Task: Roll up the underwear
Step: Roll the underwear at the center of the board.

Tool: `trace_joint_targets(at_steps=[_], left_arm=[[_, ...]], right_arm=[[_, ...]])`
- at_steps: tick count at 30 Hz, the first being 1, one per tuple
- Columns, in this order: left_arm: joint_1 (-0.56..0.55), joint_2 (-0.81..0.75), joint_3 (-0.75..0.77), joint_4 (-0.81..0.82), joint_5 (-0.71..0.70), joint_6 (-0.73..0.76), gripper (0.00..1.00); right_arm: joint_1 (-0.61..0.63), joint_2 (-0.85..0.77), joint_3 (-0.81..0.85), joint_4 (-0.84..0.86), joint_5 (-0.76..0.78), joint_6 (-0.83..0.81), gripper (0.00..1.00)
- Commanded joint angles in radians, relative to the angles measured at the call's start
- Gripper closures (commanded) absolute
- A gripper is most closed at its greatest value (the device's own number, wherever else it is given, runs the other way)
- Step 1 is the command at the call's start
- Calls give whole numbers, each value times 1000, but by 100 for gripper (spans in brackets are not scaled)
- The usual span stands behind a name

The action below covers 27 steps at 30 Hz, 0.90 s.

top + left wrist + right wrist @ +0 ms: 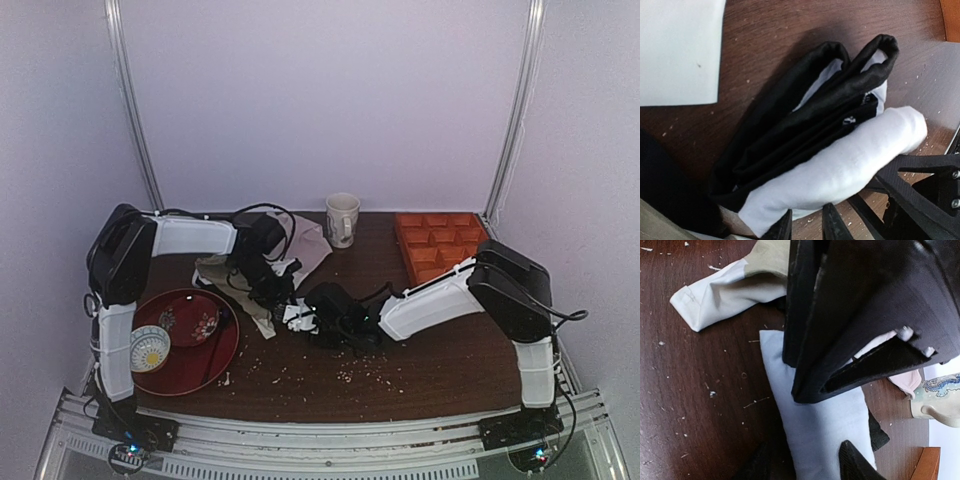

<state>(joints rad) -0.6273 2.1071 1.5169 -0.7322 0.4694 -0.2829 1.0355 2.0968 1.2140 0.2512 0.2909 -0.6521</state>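
The underwear (297, 312) lies at the table's middle as a loose, partly finished roll, white outside with black hems. In the left wrist view the roll (840, 170) lies slantwise, its black folds (805, 125) beside it. My left gripper (807, 222) has its jaws a little apart, the fingertips (782, 225) at the roll's near edge; bare table shows between them. In the right wrist view my right gripper (807, 465) is open and straddles the white roll (815, 420). The left gripper's black body (865, 315) hangs over the roll's far end. Both grippers (283, 292) (308, 315) meet over the roll.
An olive-beige garment (212, 268) and a pale pinkish-grey cloth (312, 245) lie behind the roll. A mug (341, 218) stands at the back. An orange compartment tray (437, 243) is at the back right. A red plate (195, 345) and a small bowl (150, 347) are at the left. Crumbs dot the table.
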Motion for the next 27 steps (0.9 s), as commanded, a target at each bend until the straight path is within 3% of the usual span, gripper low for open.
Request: trace_joint_targets(at_steps=[1, 8, 14, 22, 27], left_arm=[[12, 45, 17, -66, -15, 15, 69], [34, 24, 16, -54, -6, -5, 69], [42, 24, 23, -51, 3, -17, 69], [90, -52, -37, 29, 66, -77, 69], [106, -115, -62, 67, 90, -117, 69]], right_arm=[[-10, 48, 15, -69, 7, 8, 60], [-13, 65, 25, -79, 14, 25, 85], [-15, 73, 41, -94, 3, 38, 99], [-17, 59, 45, -118, -16, 68, 100], [-18, 0, 62, -204, -116, 164, 100]])
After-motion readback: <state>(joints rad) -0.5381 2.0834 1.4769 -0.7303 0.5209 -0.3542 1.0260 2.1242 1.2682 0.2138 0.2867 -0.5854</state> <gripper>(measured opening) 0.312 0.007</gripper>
